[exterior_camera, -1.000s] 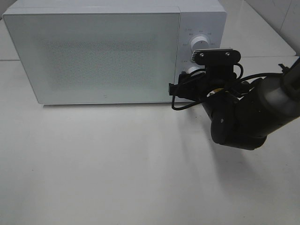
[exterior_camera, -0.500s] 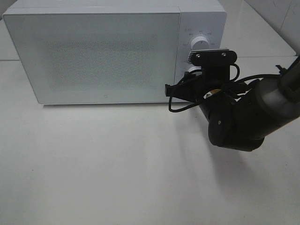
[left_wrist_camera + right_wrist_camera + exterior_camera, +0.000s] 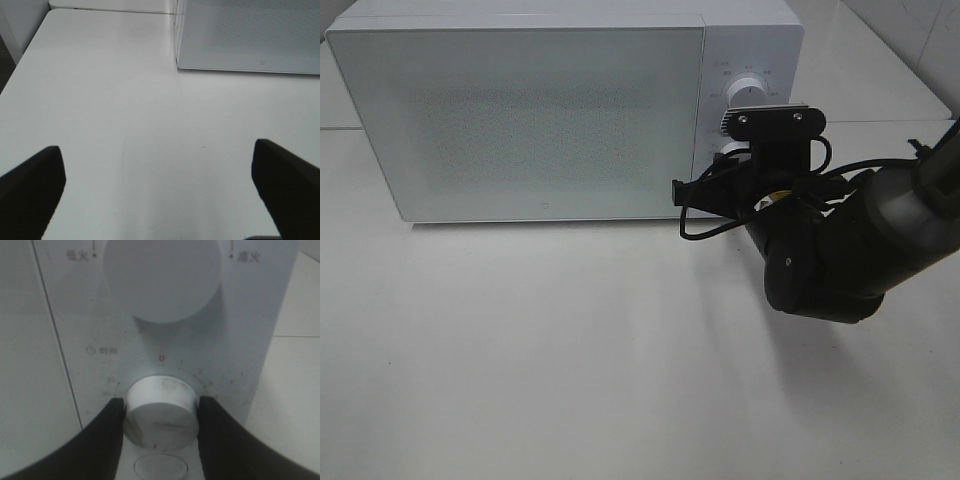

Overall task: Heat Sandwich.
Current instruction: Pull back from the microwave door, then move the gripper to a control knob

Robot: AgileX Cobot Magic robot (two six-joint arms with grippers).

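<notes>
The sandwich is out of view. The white microwave (image 3: 550, 110) stands at the back of the table with its door closed. My right gripper (image 3: 160, 415) is shut on the lower timer knob (image 3: 160, 412) of the control panel, one black finger (image 3: 107, 440) pressing on each side of it. In the exterior view the right arm (image 3: 830, 250) reaches in from the right, and its camera mount covers most of that knob (image 3: 725, 150). My left gripper (image 3: 160, 187) hangs open over bare table, with nothing between its fingers (image 3: 30, 185).
A larger upper knob (image 3: 162, 277) sits above the timer knob, and a round button (image 3: 161, 469) lies just below it. The microwave's lower left corner (image 3: 180, 65) shows in the left wrist view. White table (image 3: 540, 350) stretches in front of the microwave.
My right gripper shifted slightly left toward the panel and shut on the timer knob, then held still. The left gripper has not changed.
</notes>
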